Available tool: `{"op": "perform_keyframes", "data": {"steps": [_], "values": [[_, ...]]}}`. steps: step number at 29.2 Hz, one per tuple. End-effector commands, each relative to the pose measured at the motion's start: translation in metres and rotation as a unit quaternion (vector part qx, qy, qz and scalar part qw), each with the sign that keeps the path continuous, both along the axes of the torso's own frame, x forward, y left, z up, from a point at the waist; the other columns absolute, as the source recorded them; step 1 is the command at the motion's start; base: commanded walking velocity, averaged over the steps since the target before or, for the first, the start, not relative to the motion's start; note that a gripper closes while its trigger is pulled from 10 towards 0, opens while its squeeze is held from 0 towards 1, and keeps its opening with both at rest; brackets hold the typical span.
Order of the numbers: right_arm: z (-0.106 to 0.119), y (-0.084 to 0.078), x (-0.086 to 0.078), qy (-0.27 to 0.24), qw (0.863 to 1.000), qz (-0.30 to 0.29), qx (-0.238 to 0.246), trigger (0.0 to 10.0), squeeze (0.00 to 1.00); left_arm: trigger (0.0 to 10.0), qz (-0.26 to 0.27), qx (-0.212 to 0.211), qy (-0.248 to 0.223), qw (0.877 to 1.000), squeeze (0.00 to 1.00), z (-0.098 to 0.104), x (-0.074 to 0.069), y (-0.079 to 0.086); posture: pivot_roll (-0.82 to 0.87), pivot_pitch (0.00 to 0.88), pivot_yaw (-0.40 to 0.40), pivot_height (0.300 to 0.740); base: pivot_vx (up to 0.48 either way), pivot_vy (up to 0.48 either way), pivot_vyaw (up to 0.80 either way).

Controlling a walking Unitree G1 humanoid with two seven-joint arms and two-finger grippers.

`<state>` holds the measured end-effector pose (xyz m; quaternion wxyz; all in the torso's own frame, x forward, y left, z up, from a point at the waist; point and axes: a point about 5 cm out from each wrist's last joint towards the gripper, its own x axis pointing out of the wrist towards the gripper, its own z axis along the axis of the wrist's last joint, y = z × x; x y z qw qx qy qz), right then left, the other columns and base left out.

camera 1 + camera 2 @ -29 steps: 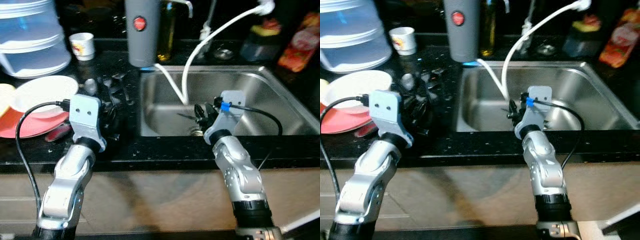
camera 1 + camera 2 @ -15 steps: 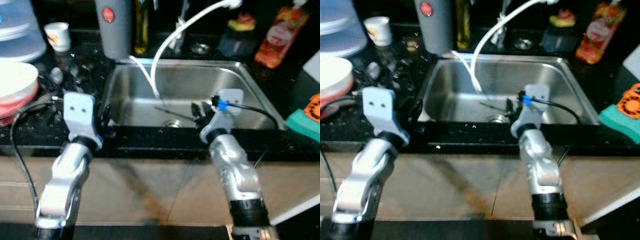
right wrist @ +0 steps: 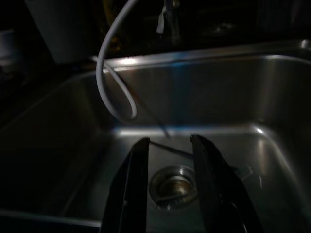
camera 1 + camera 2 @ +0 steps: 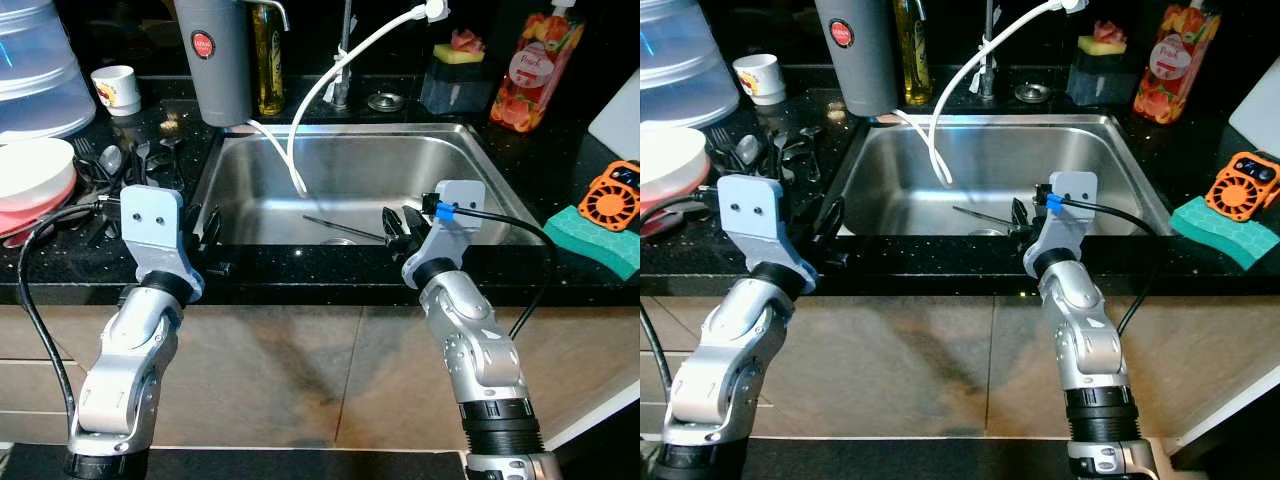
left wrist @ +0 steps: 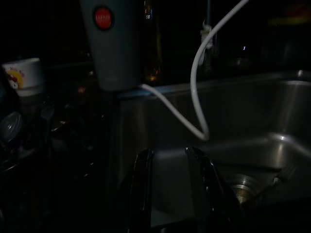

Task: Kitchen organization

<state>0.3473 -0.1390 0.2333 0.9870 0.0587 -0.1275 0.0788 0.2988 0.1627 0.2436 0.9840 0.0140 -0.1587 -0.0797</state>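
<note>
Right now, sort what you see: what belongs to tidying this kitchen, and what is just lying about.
For the job: sink, thin utensil in it, right gripper, left gripper.

Lying about: white hose, grey flask, cup, plates, sponge, orange fan.

both arms reach forward, left gripper [image 5: 167,187] and right gripper [image 3: 167,167] seemingly parted, holding nothing.

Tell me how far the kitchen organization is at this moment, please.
Nothing looks done yet. Both grippers, left and right, hover open and empty at the sink front. A thin utensil lies in the basin, dark cutlery clutters the counter, plates remain stacked.
</note>
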Motion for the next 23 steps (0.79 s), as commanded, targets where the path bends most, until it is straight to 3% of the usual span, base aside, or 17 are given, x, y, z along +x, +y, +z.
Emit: {"op": "perform_keyframes", "data": {"steps": [1,5,23], "values": [[-0.007,0.003,0.0,0.018,1.0,0.005,0.003,10.0,0.0,10.0,0.003,0.0,0.008,1.0,0.0,-0.002,0.0,0.003,0.03,0.16,0.005,0.74,0.0,0.48,0.0],[-0.007,0.003,0.0,0.018,1.0,0.005,0.003,10.0,0.0,10.0,0.012,0.011,0.008,1.0,0.0,-0.002,0.0,0.005,0.03,0.16,0.006,0.74,0.0,0.403,0.0],[-0.004,-0.002,0.002,0.015,1.0,-0.007,0.002,10.0,0.0,10.0,-0.031,0.014,0.032,0.999,0.0,-0.004,0.007,-0.005,0.03,0.153,0.009,0.74,0.0,0.0,0.0]]}}
